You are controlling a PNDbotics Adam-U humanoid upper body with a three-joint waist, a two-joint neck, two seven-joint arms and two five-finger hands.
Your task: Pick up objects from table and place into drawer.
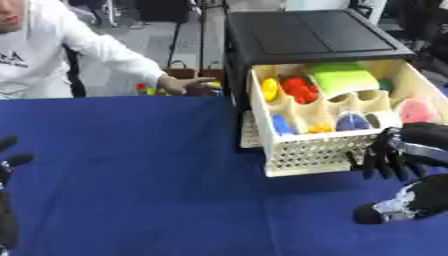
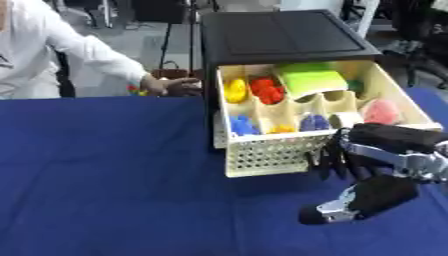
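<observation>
Right hand (image 2: 350, 162), fingers straight and spread, at the full drawer's front (image 2: 267, 155) (probably to push it shut).

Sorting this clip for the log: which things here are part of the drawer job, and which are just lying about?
Job:
- open cream drawer
- toys inside: yellow, red, green, blue, pink
- right hand at the drawer front
- black cabinet

Lying about:
- left hand, idle at the left edge
- blue tablecloth

The right hand (image 2: 372, 165) hangs with its fingers (image 2: 337, 162) straight and pointing down, thumb below them. The left hand (image 1: 7, 170) rests open, fingers up.
</observation>
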